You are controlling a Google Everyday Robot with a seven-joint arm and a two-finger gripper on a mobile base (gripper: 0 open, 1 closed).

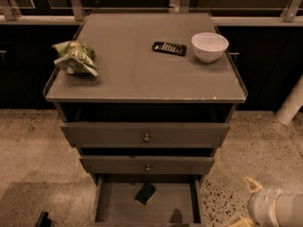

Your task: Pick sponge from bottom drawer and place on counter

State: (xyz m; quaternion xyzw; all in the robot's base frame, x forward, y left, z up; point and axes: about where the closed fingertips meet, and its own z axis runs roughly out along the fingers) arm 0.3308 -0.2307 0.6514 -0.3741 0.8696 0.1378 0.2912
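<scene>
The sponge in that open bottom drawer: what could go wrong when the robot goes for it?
The gripper, low at the right outside the bottom drawer, must reach the sponge far back in it, close under the protruding middle drawer; the arm might bump it. Placing on the counter, it could knock the bowl or snack bag.

High front view; hand [242, 202] lower right

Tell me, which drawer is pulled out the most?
The bottom drawer, the one with the sponge inside; the two knobbed drawers above barely stick out. The pincer hangs at its right.
</scene>
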